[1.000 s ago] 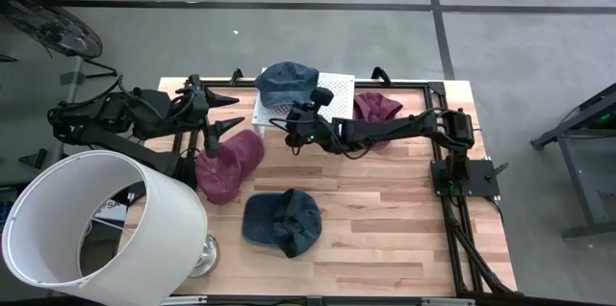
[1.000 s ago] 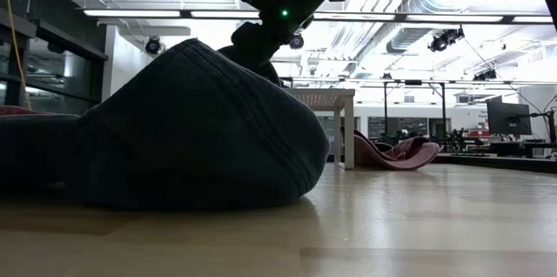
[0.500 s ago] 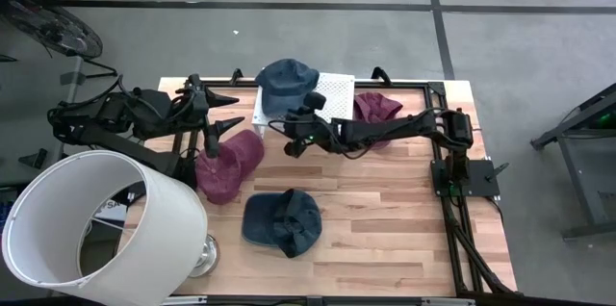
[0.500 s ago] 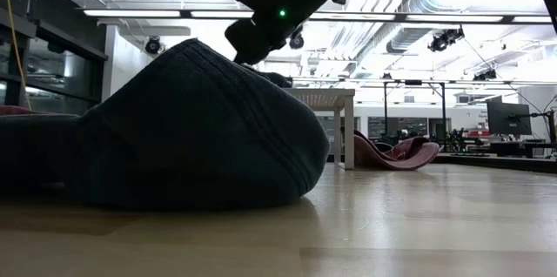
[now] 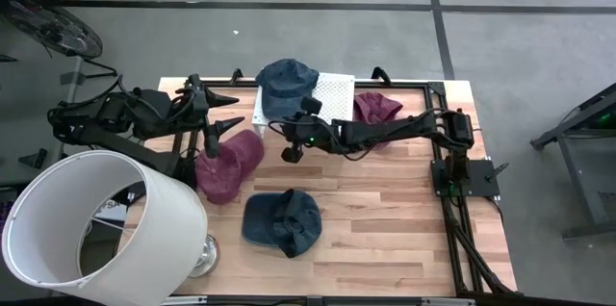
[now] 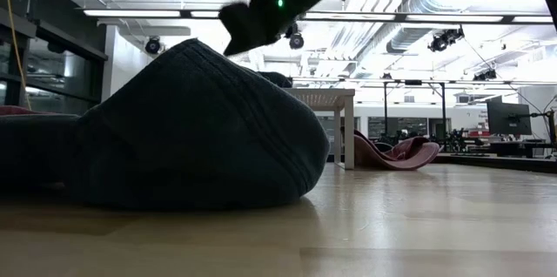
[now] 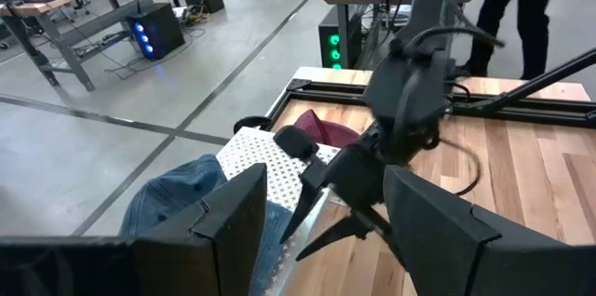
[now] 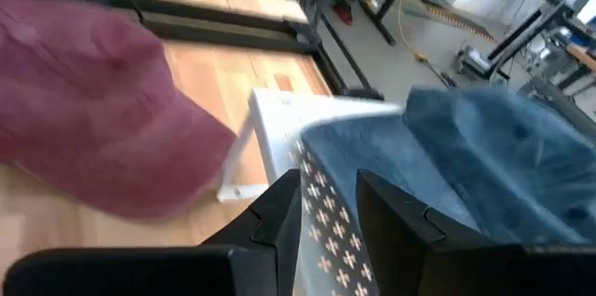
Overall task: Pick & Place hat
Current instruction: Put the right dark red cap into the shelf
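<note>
resting on white rack (image 5: 336, 92), blue hat (image 5: 286, 83), orientation unclear

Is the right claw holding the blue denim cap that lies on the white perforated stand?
No, the right claw is empty, apart from the blue denim cap on the white perforated stand.

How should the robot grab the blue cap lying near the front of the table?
Best bet: come straight down on the blue cap and pinch a fold of its soft, domed crown. Lying flat on the table, it offers no edge to slide under, and the crown humps highest. The right gripper hovers nearest, above the front edge of the white rack.
</note>
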